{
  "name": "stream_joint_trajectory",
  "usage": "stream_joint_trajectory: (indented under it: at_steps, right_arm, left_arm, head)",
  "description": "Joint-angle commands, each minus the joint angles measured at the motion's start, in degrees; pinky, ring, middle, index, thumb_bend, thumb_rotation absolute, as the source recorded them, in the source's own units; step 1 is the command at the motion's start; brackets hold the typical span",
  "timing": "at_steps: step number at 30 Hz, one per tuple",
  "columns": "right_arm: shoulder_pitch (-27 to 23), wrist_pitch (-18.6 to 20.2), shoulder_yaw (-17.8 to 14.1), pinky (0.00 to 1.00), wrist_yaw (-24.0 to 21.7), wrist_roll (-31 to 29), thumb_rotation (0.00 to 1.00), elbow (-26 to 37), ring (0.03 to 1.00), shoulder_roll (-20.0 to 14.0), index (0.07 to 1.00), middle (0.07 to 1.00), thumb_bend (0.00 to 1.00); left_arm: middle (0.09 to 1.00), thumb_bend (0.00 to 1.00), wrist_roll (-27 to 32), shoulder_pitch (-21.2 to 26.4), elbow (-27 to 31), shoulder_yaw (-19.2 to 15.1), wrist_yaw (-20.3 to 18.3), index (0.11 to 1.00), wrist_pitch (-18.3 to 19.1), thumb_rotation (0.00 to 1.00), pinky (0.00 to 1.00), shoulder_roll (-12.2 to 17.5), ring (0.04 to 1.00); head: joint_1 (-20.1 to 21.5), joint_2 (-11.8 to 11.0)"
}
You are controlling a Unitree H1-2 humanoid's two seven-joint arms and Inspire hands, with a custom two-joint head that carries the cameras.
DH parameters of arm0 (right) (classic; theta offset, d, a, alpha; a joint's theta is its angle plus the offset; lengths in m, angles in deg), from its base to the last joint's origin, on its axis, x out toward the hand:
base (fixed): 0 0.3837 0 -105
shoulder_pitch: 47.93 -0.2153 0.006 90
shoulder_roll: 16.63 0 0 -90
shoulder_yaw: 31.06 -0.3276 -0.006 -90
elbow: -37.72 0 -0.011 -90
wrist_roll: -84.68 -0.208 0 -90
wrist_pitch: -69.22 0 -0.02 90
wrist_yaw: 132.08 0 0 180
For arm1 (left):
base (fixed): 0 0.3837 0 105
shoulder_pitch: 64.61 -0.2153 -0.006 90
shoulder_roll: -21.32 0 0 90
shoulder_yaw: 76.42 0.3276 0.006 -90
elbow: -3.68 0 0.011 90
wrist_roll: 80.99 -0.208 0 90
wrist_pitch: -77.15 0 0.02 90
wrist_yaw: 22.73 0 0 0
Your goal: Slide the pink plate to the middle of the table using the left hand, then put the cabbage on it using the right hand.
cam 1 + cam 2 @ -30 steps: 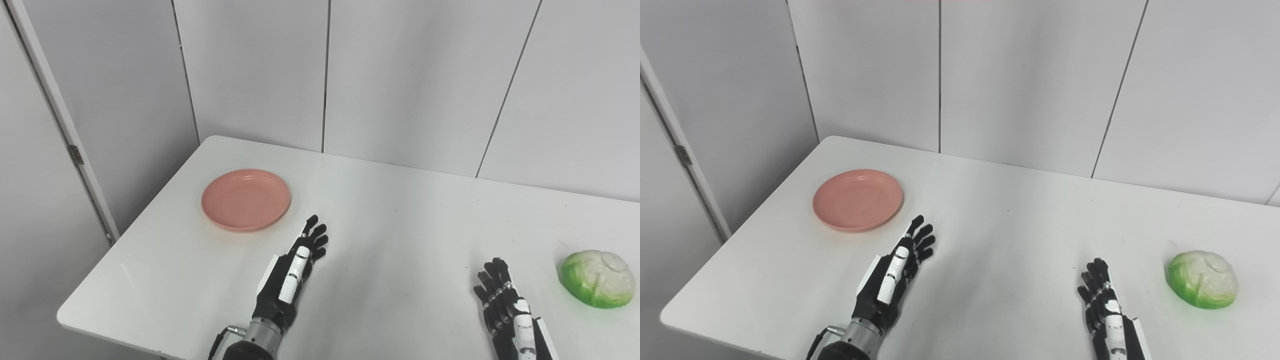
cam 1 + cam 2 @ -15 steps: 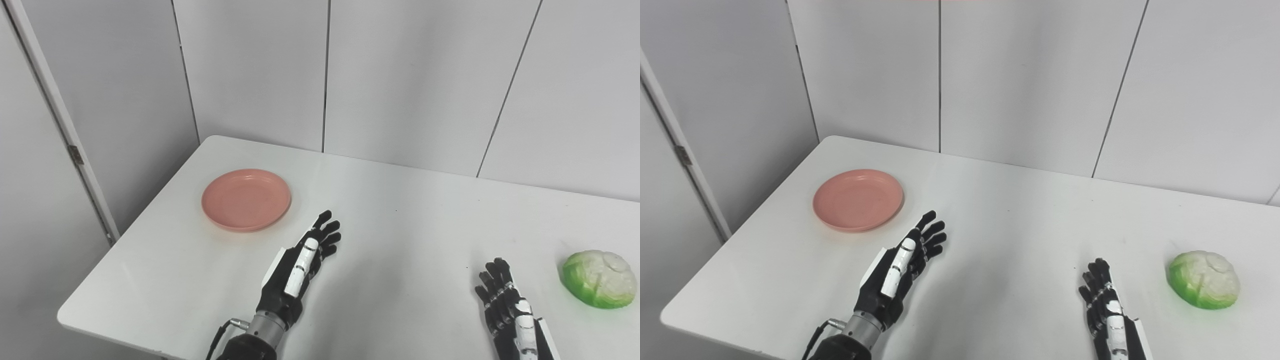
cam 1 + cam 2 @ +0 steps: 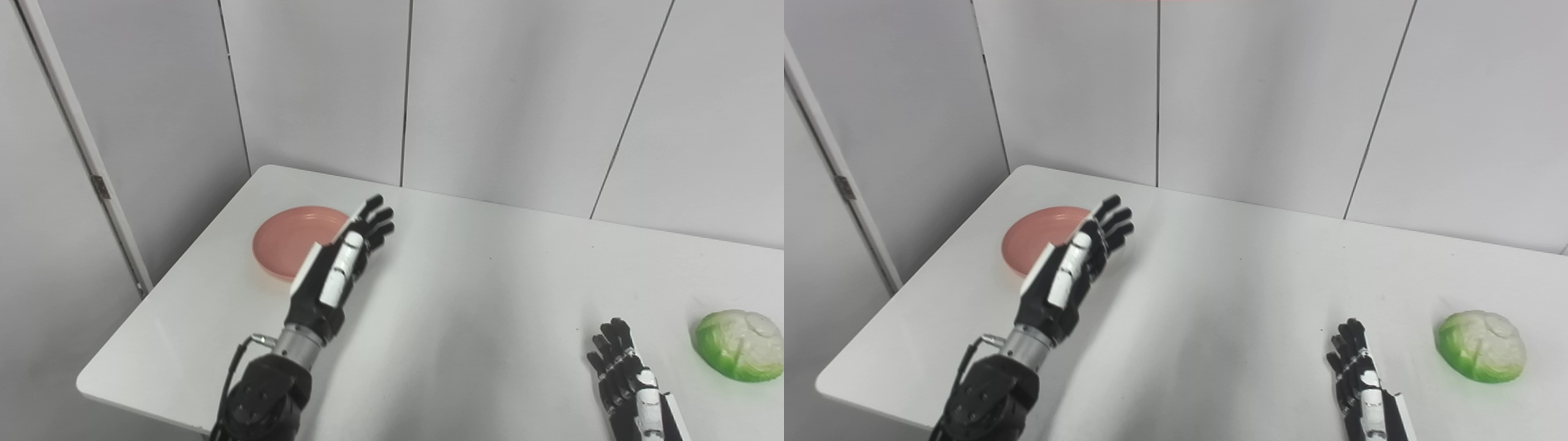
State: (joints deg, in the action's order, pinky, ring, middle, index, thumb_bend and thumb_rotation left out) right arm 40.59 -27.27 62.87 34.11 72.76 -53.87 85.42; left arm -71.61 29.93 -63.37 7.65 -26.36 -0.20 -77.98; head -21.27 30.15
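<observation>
- Your left hand (image 3: 334, 269) is raised above the table (image 3: 478, 294), fingers straight and slightly apart, holding nothing; it overlaps the right edge of the pink plate (image 3: 288, 242) in both views, contact can't be told.
- Pink plate sits near the table's far-left corner, flat.
- Your right hand (image 3: 1360, 383) is low at the near edge, fingers extended and apart, empty.
- Cabbage (image 3: 1481, 346) lies on the table's right side, to the right of your right hand, apart from it.
</observation>
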Motion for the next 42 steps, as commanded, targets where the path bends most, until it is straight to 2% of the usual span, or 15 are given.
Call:
stream_joint_trajectory:
  at_steps: [1,6,10,14,18,21,25,30,35,42]
  right_arm:
    - [-6.77,1.80,-3.09,1.00,1.50,1.05,1.00,-11.72,1.000,-3.54,1.000,1.000,0.29]
    - [-6.91,2.04,-3.23,1.00,1.56,0.84,1.00,-11.72,1.000,-3.52,1.000,1.000,0.30]
    - [-6.92,2.33,-3.19,1.00,1.41,0.76,1.00,-11.53,1.000,-3.66,1.000,1.000,0.29]
    - [-6.86,2.48,-3.30,1.00,1.54,0.69,1.00,-11.30,1.000,-3.64,1.000,1.000,0.29]
    - [-6.85,2.62,-3.33,1.00,1.58,0.70,1.00,-11.17,1.000,-3.69,1.000,1.000,0.29]
    - [-6.86,2.88,-3.38,1.00,1.54,0.57,1.00,-11.09,1.000,-3.73,1.000,1.000,0.29]
    - [-6.76,3.28,-3.43,1.00,1.62,0.42,1.00,-10.76,1.000,-3.68,1.000,1.000,0.28]
    - [-6.72,3.24,-3.37,1.00,1.50,0.36,1.00,-10.59,1.000,-3.71,1.000,1.000,0.27]
    - [-6.58,3.65,-3.32,1.00,1.47,0.23,1.00,-10.10,1.000,-3.65,1.000,1.000,0.28]
    - [-6.15,4.21,-3.16,1.00,1.82,0.60,1.00,-8.94,1.000,-3.47,1.000,1.000,0.28]
  left_arm:
    - [0.925,0.50,2.13,5.24,3.11,-2.36,0.44,0.922,0.25,1.00,0.97,2.40,0.917]
    - [0.917,0.51,4.35,8.31,1.10,-6.94,1.12,0.921,0.69,1.00,0.93,5.39,0.912]
    - [0.925,0.51,5.82,10.46,-1.66,-10.23,0.94,0.929,0.07,1.00,0.94,7.96,0.924]
    - [0.933,0.49,7.59,13.05,-6.62,-13.92,0.95,0.931,-0.18,1.00,0.93,11.60,0.933]
    - [0.924,0.49,8.24,14.89,-11.09,-15.67,0.72,0.921,-1.03,1.00,0.92,14.11,0.926]
    - [0.903,0.50,9.42,17.21,-15.15,-17.59,1.61,0.894,0.21,1.00,0.91,15.68,0.908]
    - [0.895,0.49,10.27,19.65,-19.86,-19.16,1.93,0.887,0.44,1.00,0.89,17.54,0.900]
    - [0.888,0.45,10.70,22.00,-25.66,-20.21,1.60,0.886,-1.00,1.00,0.87,19.99,0.885]
    - [0.876,0.47,13.00,24.60,-32.24,-22.19,1.62,0.870,-0.49,1.00,0.87,21.25,0.877]
    - [0.863,0.44,13.03,26.94,-39.78,-22.26,1.61,0.856,-0.09,1.00,0.86,22.62,0.864]
  head:
    - [-0.09,0.11]
    - [-0.31,0.32]
    - [-0.48,0.48]
    - [-0.54,0.70]
    - [-0.76,0.87]
    - [-0.96,0.90]
    - [-1.21,1.01]
    - [-1.24,1.12]
    - [-1.25,1.52]
    - [-1.09,1.96]
